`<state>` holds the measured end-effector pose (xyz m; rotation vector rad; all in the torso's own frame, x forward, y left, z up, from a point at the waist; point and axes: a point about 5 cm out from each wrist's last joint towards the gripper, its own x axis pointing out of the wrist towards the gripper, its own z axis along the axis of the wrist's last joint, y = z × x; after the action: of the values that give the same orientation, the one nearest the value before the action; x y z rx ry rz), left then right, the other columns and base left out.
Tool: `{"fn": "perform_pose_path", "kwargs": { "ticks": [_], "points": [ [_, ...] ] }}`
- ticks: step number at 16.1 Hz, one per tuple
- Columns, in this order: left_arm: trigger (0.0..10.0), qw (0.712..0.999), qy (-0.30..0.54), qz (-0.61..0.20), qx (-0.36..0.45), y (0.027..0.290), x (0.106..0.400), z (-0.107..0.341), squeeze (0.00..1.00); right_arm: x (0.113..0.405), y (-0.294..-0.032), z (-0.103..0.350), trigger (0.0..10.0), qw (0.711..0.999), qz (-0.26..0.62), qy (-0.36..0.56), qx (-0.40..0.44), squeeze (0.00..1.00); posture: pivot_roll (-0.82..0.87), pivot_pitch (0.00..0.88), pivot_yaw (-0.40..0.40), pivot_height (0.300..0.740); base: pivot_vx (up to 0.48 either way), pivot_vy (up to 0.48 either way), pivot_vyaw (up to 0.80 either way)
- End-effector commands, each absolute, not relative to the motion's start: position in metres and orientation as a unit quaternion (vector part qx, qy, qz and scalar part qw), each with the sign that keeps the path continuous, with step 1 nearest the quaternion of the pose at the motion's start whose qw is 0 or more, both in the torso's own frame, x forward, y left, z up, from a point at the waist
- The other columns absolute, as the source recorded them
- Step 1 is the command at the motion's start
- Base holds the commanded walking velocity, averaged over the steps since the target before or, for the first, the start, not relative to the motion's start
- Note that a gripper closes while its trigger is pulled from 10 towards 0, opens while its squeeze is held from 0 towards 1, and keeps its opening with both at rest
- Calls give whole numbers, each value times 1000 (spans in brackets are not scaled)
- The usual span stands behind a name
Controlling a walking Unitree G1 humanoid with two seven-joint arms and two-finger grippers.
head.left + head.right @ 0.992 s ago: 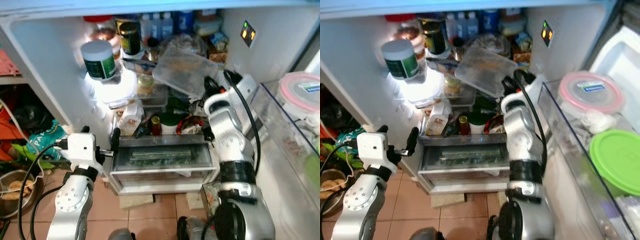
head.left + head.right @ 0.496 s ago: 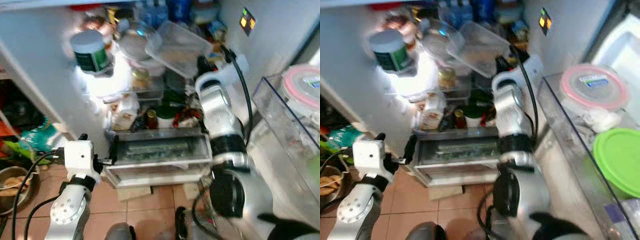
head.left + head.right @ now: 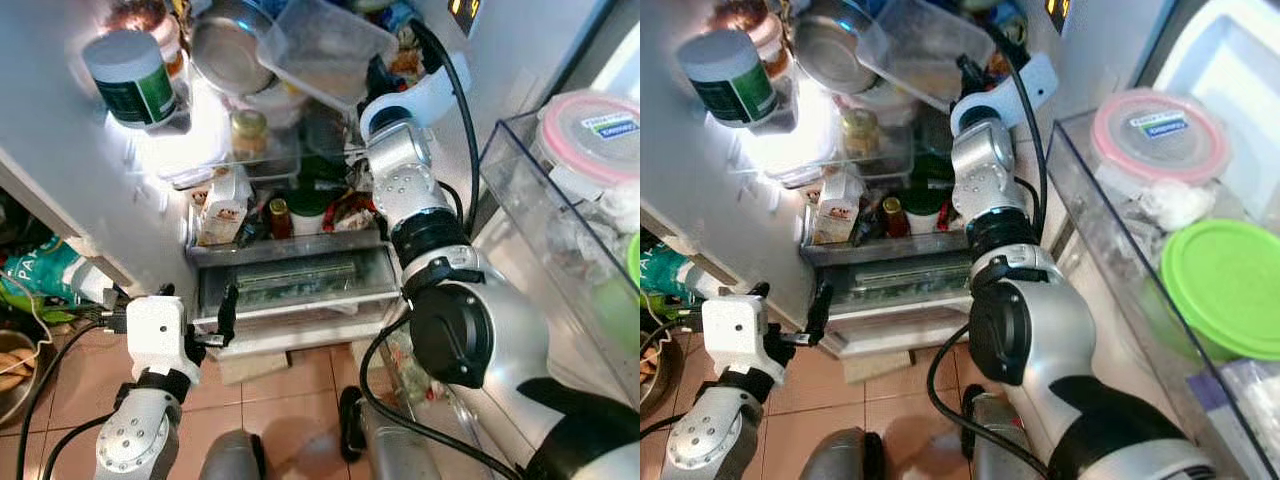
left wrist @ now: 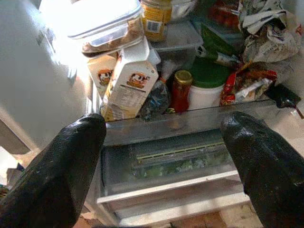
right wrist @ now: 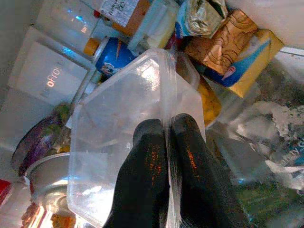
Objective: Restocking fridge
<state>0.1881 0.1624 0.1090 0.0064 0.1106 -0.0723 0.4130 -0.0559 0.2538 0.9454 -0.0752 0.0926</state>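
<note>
Right gripper (image 5: 166,137): pinched on the rim of the clear plastic container (image 5: 118,114).
Container: tilted among upper fridge shelf items, beside a steel bowl (image 3: 225,45).
Left gripper (image 4: 161,142): fingers spread, facing the crisper drawer (image 4: 166,161).

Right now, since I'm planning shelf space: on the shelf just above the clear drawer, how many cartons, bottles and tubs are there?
Cardboard cartons with a cow logo: 2
Red bottle with a gold cap: 1
White round tub with a green lid: 1
Total: 4

The fridge shelf (image 4: 156,124) carries a milk carton (image 4: 129,88), gold-capped bottle (image 4: 180,91) and green-lidded tub (image 4: 207,88).
</note>
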Motion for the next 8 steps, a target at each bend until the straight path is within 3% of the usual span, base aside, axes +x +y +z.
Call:
{"fn": "perform_pose_path", "kwargs": {
  "ticks": [1,8],
  "points": [
    [10000,998,60,-31,5,164,185,110,0,408,-22,260,10000,893,98,-11,439,0,258,298,27,740,0,0,0],
    [10000,997,64,-32,3,163,186,110,0,404,-39,210,10000,920,71,34,383,0,245,284,29,740,0,0,0]
  ]
}}
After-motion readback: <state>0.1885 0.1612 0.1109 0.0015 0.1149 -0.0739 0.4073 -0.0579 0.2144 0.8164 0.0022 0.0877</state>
